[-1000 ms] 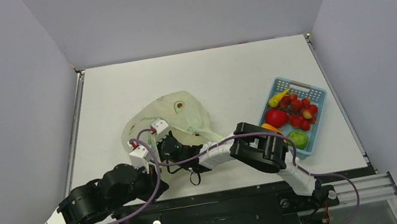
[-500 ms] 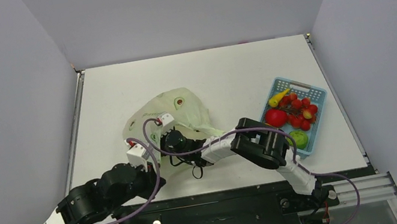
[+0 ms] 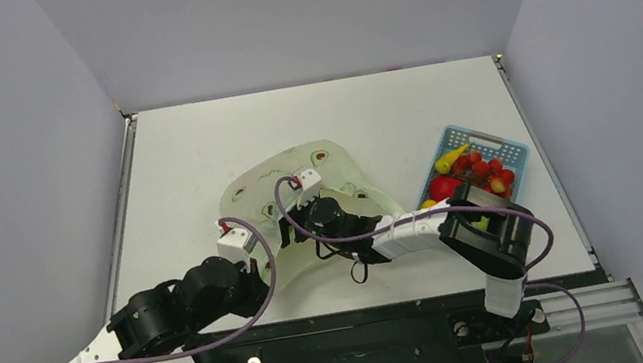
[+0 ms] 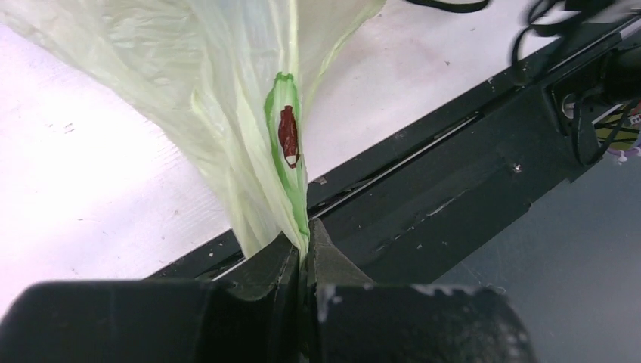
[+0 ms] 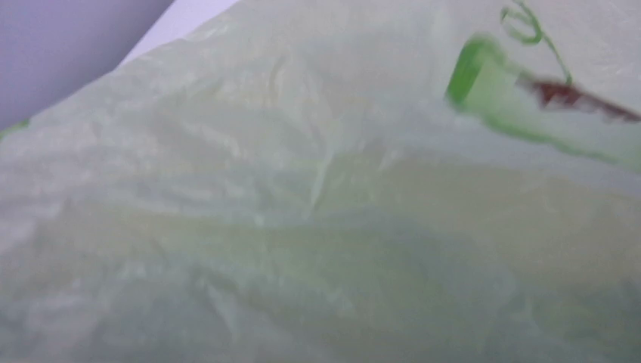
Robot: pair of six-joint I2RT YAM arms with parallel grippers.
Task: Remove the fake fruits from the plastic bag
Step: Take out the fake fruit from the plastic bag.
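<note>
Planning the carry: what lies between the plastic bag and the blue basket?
Top view: a bare strip of table separates plastic bag from blue basket; nearer the bases, the right arm's forearm crosses that gap.

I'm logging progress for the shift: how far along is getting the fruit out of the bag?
Done: several fake fruits lie in the blue basket on the right. In hand: the left gripper pinches an edge of the plastic bag, and the right gripper is at the bag, its camera filled with bag film. Left: whether any fruit is inside cannot be told.
</note>
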